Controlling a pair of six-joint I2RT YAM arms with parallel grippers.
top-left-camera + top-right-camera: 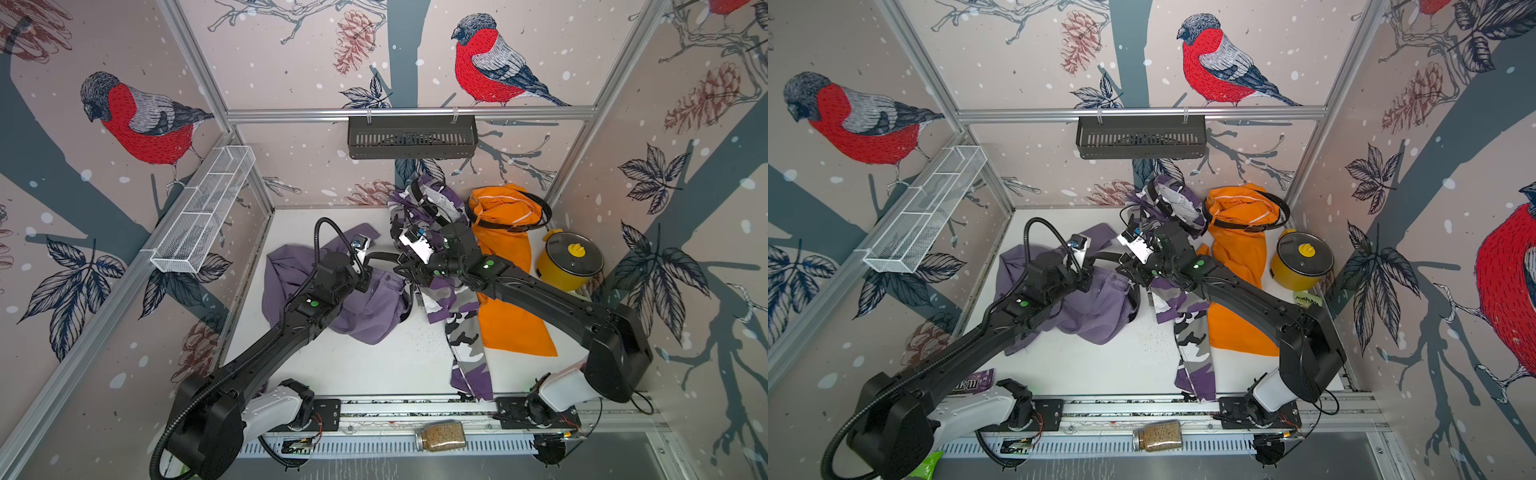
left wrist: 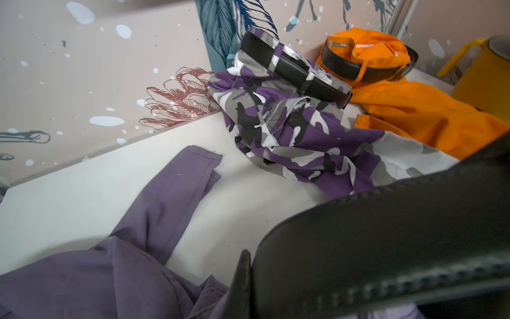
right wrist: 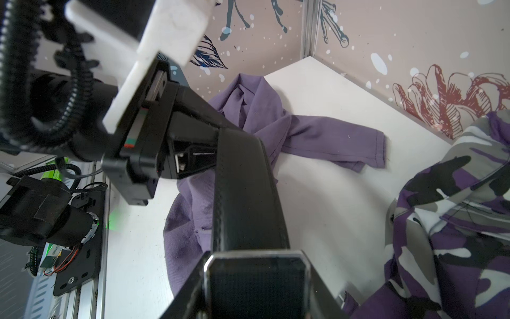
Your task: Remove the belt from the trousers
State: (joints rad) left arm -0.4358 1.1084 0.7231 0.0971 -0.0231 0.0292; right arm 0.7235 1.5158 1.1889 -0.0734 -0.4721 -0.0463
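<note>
The lilac trousers [image 1: 365, 316] [image 2: 82, 276] [image 3: 317, 132] lie crumpled left of the middle. A black belt [image 1: 383, 257] [image 1: 1106, 257] [image 3: 245, 193] [image 2: 386, 234] runs off them, stretched between my two grippers. My left gripper [image 1: 362, 272] [image 2: 251, 276] [image 3: 193, 149] is shut on the strap. My right gripper [image 1: 409, 268] [image 3: 256, 298] is shut on the belt's buckle [image 3: 256, 276] end, one finger either side. The camouflage trousers [image 1: 457, 324] [image 2: 303, 132] and the orange trousers [image 1: 511, 324] [image 2: 414, 110] lie to the right, each wearing its own black belt.
A yellow pot [image 1: 571, 257] stands at the right wall beside the orange cloth. A black basket [image 1: 411, 137] hangs on the back wall and a white wire basket [image 1: 203, 208] on the left wall. A jar [image 1: 440, 435] lies on the front rail.
</note>
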